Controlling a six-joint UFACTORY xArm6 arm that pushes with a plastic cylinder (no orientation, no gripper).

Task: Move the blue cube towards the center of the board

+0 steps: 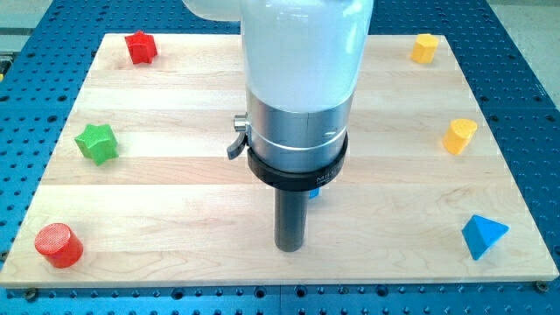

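Only a small sliver of the blue cube [313, 192] shows, just right of the dark rod and under the arm's black collar; the rest is hidden behind the arm. My tip [289, 248] rests on the wooden board [175, 210] near the board's bottom edge, just below and left of that blue sliver. Whether the rod touches the cube is hidden.
A red star [140, 47] at top left, a green star [96, 143] at left, a red cylinder [59, 245] at bottom left. A yellow block [424, 48] at top right, a yellow heart [459, 136] at right, a blue triangular block [482, 234] at bottom right.
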